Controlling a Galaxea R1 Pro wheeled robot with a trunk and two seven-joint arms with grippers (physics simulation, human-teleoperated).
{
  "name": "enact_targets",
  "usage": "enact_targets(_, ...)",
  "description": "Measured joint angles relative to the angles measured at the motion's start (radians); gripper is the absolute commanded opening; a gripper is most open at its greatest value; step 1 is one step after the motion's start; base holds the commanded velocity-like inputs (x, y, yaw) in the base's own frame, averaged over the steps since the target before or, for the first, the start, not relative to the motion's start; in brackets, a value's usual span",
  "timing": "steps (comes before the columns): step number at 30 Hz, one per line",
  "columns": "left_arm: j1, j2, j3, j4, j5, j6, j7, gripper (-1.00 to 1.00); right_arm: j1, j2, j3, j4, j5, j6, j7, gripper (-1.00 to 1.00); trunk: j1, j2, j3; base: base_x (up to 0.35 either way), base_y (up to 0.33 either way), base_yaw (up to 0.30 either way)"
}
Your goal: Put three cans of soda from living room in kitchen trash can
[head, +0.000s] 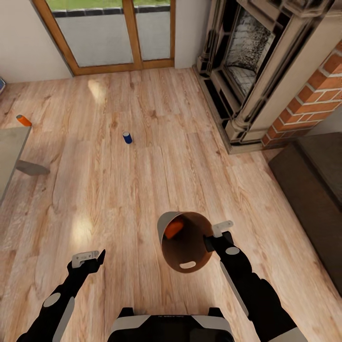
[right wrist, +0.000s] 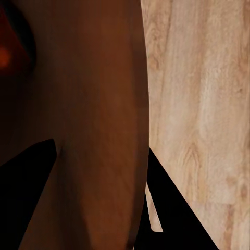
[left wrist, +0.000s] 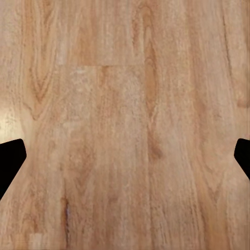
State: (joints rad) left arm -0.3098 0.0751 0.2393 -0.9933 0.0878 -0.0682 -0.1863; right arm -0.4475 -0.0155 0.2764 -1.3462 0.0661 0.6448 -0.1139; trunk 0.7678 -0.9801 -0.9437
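Note:
I am in the living room, on its wood-plank floor (head: 142, 190). My right gripper (head: 214, 236) is shut on the rim of the tash can (head: 190, 244), which hangs tilted with its copper-brown inside facing the head camera. An orange can of soda (head: 174, 228) lies inside it. In the right wrist view the right gripper (right wrist: 99, 151) straddles the bin wall (right wrist: 94, 104), with an orange glow (right wrist: 6, 52) deep inside. A dark blue can of soda (head: 127, 137) stands upright on the floor ahead. Another orange can of soda (head: 23, 120) lies at the far left. My left gripper (head: 88, 260) (left wrist: 130, 143) hangs open over bare planks.
A fireplace (head: 247, 71) with a brick side (head: 318, 99) fills the far right. Dark furniture (head: 313, 190) runs along the right edge. A grey table edge with a leg (head: 12, 152) juts in at the left. A wood-framed glass door (head: 114, 33) closes the far wall.

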Motion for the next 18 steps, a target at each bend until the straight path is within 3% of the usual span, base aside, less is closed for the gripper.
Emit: enact_targets(18, 0.0, 0.0, 0.0, 0.001, 0.001, 0.004, -0.001, 1.0, 0.0, 0.001, 0.003, 0.0, 0.0, 0.001, -0.001, -1.0, 0.0, 0.0, 0.0, 0.298, 0.0, 0.0)
